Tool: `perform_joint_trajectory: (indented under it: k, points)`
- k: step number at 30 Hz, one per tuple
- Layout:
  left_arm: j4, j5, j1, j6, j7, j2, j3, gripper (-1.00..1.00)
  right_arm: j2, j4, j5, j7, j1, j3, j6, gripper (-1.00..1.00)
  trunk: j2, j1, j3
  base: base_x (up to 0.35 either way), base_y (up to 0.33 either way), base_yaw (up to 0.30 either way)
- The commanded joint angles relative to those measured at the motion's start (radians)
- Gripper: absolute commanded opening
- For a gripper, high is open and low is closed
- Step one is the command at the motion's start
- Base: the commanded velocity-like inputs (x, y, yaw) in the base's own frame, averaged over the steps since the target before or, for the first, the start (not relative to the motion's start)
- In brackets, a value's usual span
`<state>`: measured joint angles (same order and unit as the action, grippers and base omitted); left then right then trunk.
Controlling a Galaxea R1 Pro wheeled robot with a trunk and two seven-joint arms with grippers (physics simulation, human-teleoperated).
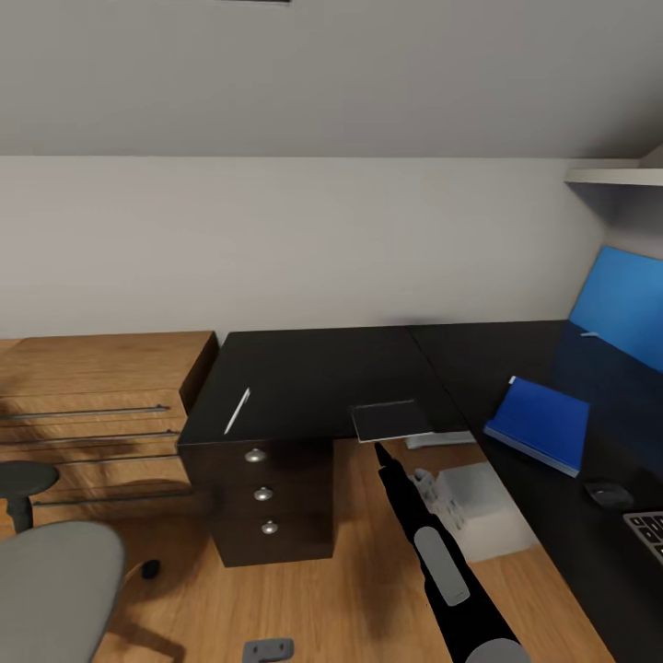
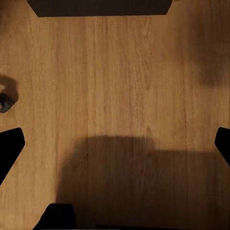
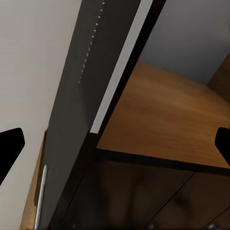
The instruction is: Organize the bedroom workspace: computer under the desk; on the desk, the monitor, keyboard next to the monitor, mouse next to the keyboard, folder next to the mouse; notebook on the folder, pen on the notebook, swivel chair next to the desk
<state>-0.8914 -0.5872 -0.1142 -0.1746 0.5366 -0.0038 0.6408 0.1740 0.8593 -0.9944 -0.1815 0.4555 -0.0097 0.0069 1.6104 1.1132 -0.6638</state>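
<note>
The notebook (image 1: 391, 420) is dark and thin, with a pale page edge. It lies at the front edge of the black worktop (image 1: 313, 368), and part of it juts past that edge over the open knee space. My right arm reaches up to it from below, and the fingers of my right gripper (image 1: 379, 450) sit just under and touching its near edge. In the right wrist view the notebook (image 3: 103, 81) is a narrow slanting strip between my two finger tips, which stand wide apart at the frame sides, so I judge them released, not clamped.

The risk is plain: a push from below or a weak pinch could tip the overhanging notebook off the worktop and onto the silver-grey computer (image 1: 474, 506) or the wood floor (image 1: 368, 599) underneath.

The white pen (image 1: 238, 411) lies slanted on the same worktop, well apart to my left, above the three-drawer unit (image 1: 267, 502). A sideways sweep of the arm could roll it off.

The blue folder (image 1: 541, 424) rests on the other wing of the worktop, with the mouse (image 1: 608, 494) and a corner of the keyboard (image 1: 649, 532) nearer me. Carrying the notebook low across could knock the mouse.

My left gripper (image 2: 115, 143) hangs over bare floor, tips spread, holding nothing. The swivel chair (image 1: 55, 589) sits near my left side.
</note>
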Motion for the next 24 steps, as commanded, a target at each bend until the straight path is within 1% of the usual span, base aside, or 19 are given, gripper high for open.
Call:
perform_joint_trajectory:
  k: [1,3,5,12,17,18,20,22,23,24]
  points:
    - [-0.001,-0.005,-0.001,0.004,0.007,0.001,0.003,1.0,0.0,0.0,-0.01,-0.004,0.001,-0.001,0.001,1.0,0.0,0.0,-0.001,0.0,0.29,0.0]
    - [-0.001,-0.006,-0.001,0.012,0.008,0.001,0.004,1.0,0.0,0.0,-0.01,-0.004,0.001,-0.001,0.001,1.0,0.0,0.0,-0.001,0.0,0.257,0.0]
    - [0.0,-0.007,-0.001,0.027,0.009,0.0,0.005,1.0,0.0,0.0,-0.01,-0.004,0.0,-0.001,0.001,1.0,0.0,0.0,-0.001,0.0,0.074,0.0]
    - [-0.002,-0.005,-0.001,0.033,0.011,-0.001,0.007,1.0,0.0,0.0,-0.01,-0.005,0.001,-0.001,0.001,1.0,0.0,0.0,-0.001,0.0,0.017,0.0]
    - [-0.025,-0.005,-0.001,0.034,0.011,0.0,0.004,1.0,0.0,-0.002,-0.01,-0.003,0.0,-0.001,0.001,1.0,0.0,0.0,-0.001,0.0,0.0,0.0]
    - [-0.07,-0.005,-0.001,0.033,0.009,0.001,-0.012,1.0,0.0,-0.002,-0.01,-0.003,0.0,-0.001,0.001,1.0,0.0,0.0,-0.001,0.0,0.0,0.0]
    - [-0.108,-0.005,-0.001,0.03,0.009,0.002,-0.025,1.0,0.0,-0.002,-0.01,-0.003,0.0,-0.001,0.001,1.0,0.0,0.0,-0.001,0.0,0.0,0.0]
    - [-0.2,-0.009,-0.001,0.021,0.01,0.004,-0.04,1.0,0.0,-0.002,-0.01,-0.003,0.0,-0.001,0.001,1.0,0.0,0.0,-0.001,0.0,0.0,0.0]
    - [-0.244,-0.014,-0.001,0.005,0.016,0.005,-0.045,1.0,0.0,-0.002,-0.011,-0.003,0.0,-0.001,0.001,1.0,0.0,0.0,-0.001,0.0,0.0,0.0]
    - [-0.288,-0.02,-0.001,-0.024,0.027,0.005,-0.049,1.0,0.0,-0.002,-0.013,-0.003,0.0,-0.001,0.002,1.0,0.0,0.0,-0.001,0.0,0.0,0.0]
